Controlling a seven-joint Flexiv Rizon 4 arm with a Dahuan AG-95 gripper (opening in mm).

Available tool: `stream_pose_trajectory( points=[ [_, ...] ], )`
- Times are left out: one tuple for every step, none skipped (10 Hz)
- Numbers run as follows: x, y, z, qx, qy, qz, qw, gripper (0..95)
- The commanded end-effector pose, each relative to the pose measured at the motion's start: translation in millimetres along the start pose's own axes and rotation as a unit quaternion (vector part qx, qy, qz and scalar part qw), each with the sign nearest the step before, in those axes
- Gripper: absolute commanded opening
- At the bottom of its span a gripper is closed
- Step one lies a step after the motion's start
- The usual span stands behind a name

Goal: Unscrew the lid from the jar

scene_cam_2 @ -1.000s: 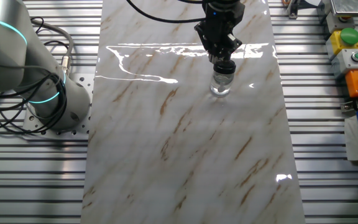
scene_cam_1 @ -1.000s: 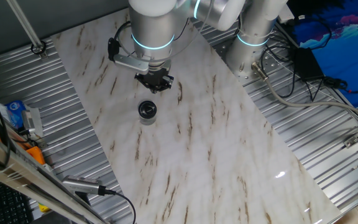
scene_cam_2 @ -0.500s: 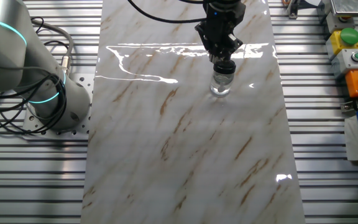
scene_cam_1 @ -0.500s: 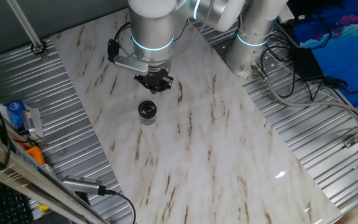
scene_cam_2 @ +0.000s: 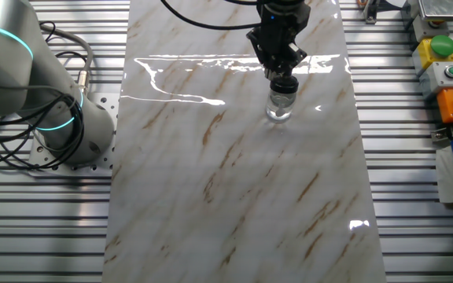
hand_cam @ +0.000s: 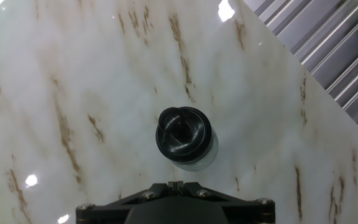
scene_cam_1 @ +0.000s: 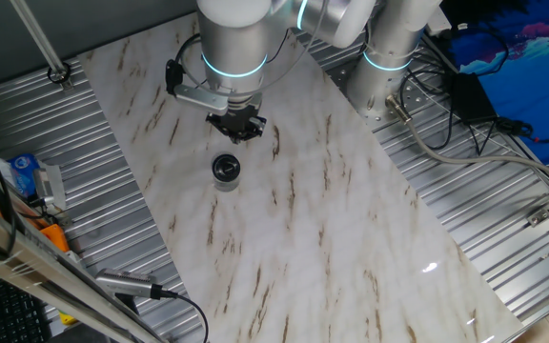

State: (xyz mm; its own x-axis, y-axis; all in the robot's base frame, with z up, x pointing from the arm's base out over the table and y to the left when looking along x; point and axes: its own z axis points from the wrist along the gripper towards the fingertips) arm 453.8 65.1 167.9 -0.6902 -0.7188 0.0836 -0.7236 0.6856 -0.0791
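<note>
Glossy black lid on a clear whitish jar — white, brown-veined marble table.

Upright clear jar, black lid still on

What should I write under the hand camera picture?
Looking down on the black lid screwed onto the jar.

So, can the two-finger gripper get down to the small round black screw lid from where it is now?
Probably yes. The gripper hangs above the small round black screw lid on the clear jar, not touching it. Nothing stands between them, and the marble table around the jar is bare.
</note>
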Motion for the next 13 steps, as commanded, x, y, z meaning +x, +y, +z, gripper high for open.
stream_pose_trajectory(
  points=[
    [0.2,0.0,-0.3,0.000,0.000,0.000,1.0000,0.0],
    [0.2,0.0,-0.3,0.000,0.000,0.000,1.0000,0.0],
    [0.2,0.0,-0.3,0.000,0.000,0.000,1.0000,0.0],
    [0.2,0.0,-0.3,0.000,0.000,0.000,1.0000,0.0],
    [0.2,0.0,-0.3,0.000,0.000,0.000,1.0000,0.0],
    [0.2,0.0,-0.3,0.000,0.000,0.000,1.0000,0.0],
    [0.3,0.1,-0.4,-0.039,-0.037,-0.079,0.9955,0.0],
    [0.3,0.1,-0.4,-0.039,-0.037,-0.078,0.9955,0.0],
    [0.3,0.1,-0.4,-0.039,-0.036,-0.078,0.9955,0.0],
    [0.3,0.0,-0.3,-0.038,-0.036,-0.078,0.9956,0.0],
    [0.3,-0.3,0.0,-0.038,-0.035,-0.078,0.9956,0.0],
    [0.0,-1.0,0.6,-0.038,-0.035,-0.078,0.9956,0.0],
    [-0.7,-2.3,0.9,-0.038,-0.036,-0.079,0.9955,0.0]
  ],
)
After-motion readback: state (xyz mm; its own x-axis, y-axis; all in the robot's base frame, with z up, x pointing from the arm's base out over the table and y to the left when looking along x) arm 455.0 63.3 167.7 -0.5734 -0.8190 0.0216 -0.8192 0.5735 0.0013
